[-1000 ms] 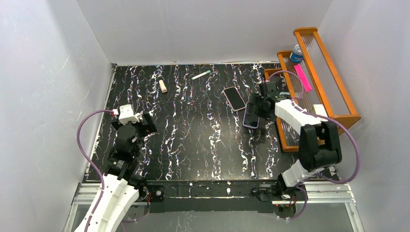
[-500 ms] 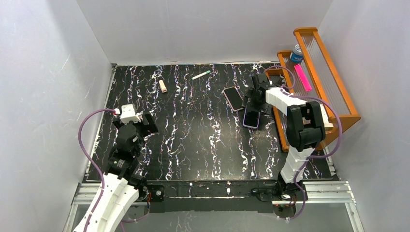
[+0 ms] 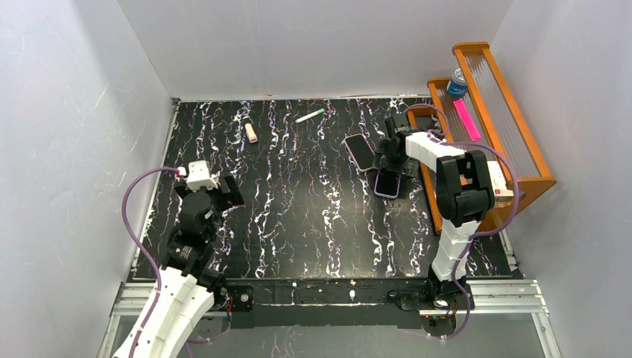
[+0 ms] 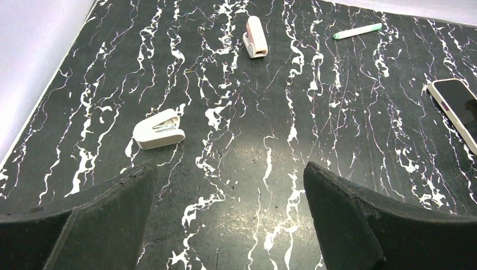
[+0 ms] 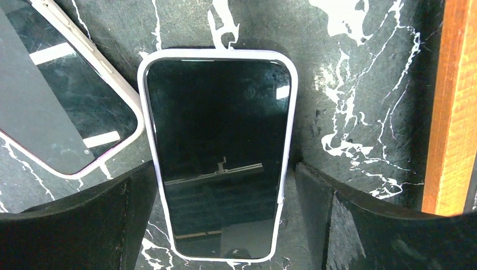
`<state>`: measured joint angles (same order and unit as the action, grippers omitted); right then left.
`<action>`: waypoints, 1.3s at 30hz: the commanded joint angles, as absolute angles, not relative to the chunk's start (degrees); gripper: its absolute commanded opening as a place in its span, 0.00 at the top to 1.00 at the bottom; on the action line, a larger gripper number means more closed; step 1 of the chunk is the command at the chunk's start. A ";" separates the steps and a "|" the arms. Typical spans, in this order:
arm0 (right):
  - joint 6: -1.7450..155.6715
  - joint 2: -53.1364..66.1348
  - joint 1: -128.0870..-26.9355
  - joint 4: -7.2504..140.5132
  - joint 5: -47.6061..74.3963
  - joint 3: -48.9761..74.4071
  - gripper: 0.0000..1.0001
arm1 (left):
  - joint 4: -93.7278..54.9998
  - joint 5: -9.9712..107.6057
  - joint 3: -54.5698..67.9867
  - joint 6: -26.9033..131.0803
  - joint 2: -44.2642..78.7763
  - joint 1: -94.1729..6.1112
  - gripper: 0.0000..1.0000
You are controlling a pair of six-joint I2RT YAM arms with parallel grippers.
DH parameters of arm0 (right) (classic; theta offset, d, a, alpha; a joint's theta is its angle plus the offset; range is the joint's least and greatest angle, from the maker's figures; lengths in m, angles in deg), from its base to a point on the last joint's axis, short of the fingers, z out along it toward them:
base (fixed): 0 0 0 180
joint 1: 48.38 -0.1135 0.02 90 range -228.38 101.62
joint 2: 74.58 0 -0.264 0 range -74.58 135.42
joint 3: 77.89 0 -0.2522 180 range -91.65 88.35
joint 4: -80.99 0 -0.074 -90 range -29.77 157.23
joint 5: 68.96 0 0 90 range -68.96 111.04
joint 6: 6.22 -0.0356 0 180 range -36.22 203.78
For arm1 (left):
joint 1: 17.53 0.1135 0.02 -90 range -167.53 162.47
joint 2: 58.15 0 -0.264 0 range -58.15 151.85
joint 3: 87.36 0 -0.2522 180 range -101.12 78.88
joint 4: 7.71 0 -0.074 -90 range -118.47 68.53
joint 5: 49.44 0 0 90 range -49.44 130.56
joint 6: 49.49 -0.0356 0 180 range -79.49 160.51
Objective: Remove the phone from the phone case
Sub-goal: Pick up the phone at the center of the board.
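A phone in a pale lavender case [image 5: 219,152] lies flat and screen up on the black marbled table; in the top view it [image 3: 387,183] is at the right centre. My right gripper [image 5: 223,185] is open and straddles its middle, one finger [image 5: 101,225] along the left edge and the other finger [image 5: 360,225] a little off the right edge. In the top view the right gripper [image 3: 390,155] is at the phone's middle. A second phone with a pink rim [image 5: 62,112] lies just left of it. My left gripper [image 4: 228,174] is open and empty over the table at the left [image 3: 223,190].
A wooden rack [image 3: 484,127] stands right of the phones, holding a blue can [image 3: 457,80] and a pink item [image 3: 466,119]; its edge [image 5: 455,107] is close to my right finger. A white stapler [image 4: 159,130], a pinkish stapler [image 4: 256,37] and a green pen [image 4: 356,31] lie ahead of the left gripper.
My right gripper has come down over the middle of the cased phone, and its arm has swung upright. The phone lies where it was. The left arm has barely moved.
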<state>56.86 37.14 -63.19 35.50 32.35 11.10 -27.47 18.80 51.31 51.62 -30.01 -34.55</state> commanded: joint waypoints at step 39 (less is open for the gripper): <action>68.13 15.34 -86.87 59.02 11.51 30.53 0.99 | -31.64 54.39 42.81 79.14 -4.72 -34.84 0.02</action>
